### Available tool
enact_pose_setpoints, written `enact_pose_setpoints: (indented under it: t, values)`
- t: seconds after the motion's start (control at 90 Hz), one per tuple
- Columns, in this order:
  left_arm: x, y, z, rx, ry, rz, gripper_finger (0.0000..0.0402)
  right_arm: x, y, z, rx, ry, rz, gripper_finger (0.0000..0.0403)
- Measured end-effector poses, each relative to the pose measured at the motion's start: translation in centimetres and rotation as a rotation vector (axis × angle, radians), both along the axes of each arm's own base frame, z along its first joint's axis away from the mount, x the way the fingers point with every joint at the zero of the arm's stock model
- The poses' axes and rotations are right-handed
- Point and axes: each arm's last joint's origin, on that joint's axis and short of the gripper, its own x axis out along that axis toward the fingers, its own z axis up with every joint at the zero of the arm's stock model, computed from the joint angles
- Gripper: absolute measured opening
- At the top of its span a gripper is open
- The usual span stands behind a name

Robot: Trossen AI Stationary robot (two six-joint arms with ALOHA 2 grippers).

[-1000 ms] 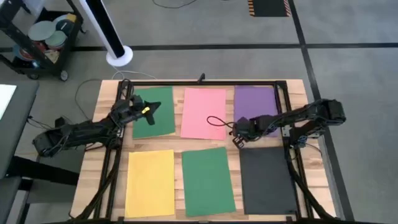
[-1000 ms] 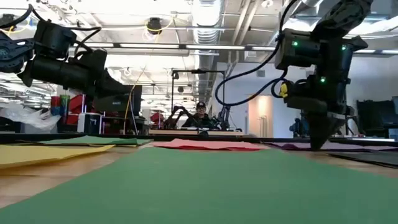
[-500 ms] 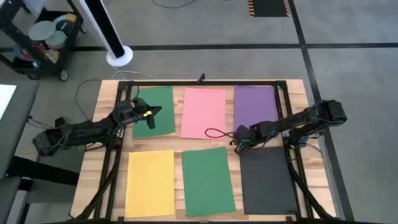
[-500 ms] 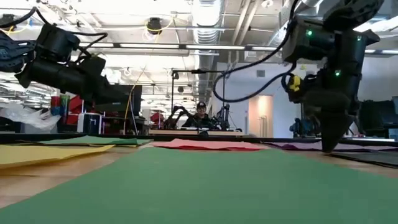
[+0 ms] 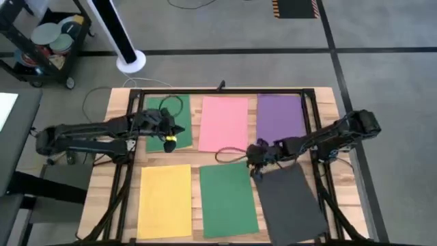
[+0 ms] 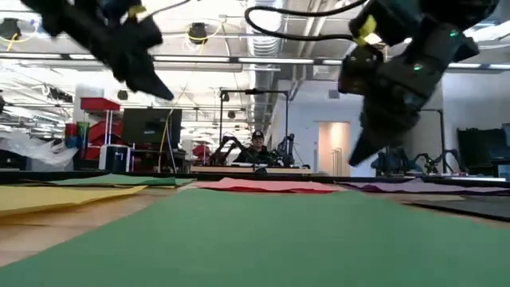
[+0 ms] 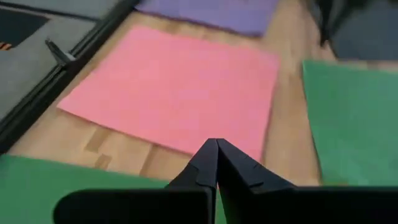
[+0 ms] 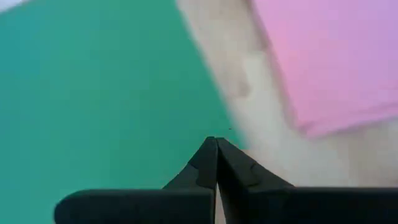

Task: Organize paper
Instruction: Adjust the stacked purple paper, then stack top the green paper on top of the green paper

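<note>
Six sheets of paper lie flat on the wooden table: green point(image 5: 158, 109), pink point(image 5: 224, 123) and purple point(image 5: 280, 116) in the far row, yellow point(image 5: 165, 200), green point(image 5: 229, 198) and black point(image 5: 290, 203) in the near row. The black sheet sits askew. My left gripper point(image 5: 179, 130) point(image 7: 214, 144) is shut and hovers over the far green sheet's near right corner. My right gripper point(image 5: 257, 169) point(image 8: 214, 140) is shut, tipped and raised point(image 6: 356, 158) above the gap between the near green sheet and the black one.
A black metal frame point(image 5: 218, 90) runs around the table, with rails point(image 5: 321, 184) down both sides. A loop of black cable point(image 5: 229, 154) hangs from the right arm over the pink sheet's near edge. A cart point(image 5: 41, 41) stands on the floor at the far left.
My right gripper has gone toward the table's left and near edges, then risen and tipped. The black sheet has turned on the table, its far left corner swinging toward the near green sheet. My left gripper has risen and moved right along the far green sheet.
</note>
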Motion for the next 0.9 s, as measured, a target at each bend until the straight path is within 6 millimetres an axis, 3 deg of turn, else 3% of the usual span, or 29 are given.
enact_pose_setpoints:
  t: [0.144,0.378,0.644,0.9]
  values:
    - [0.1,-2.4,1.4,-0.062,0.079,-0.065,0.0000,0.6,-1.2,0.4,-0.037,-0.063,0.018,0.0000]
    - [1.4,-5.0,-2.5,-0.054,0.401,-0.052,0.0000,1.0,-2.3,0.8,-0.053,-0.107,0.001,0.0000]
    - [4.0,-6.1,-6.1,-0.032,0.568,-0.051,0.0000,1.1,-3.1,0.8,-0.053,-0.115,-0.032,0.0000]
    - [5.0,-6.7,-4.7,-0.038,0.510,-0.070,0.0000,1.1,-3.8,0.8,-0.088,-0.107,-0.017,0.0000]
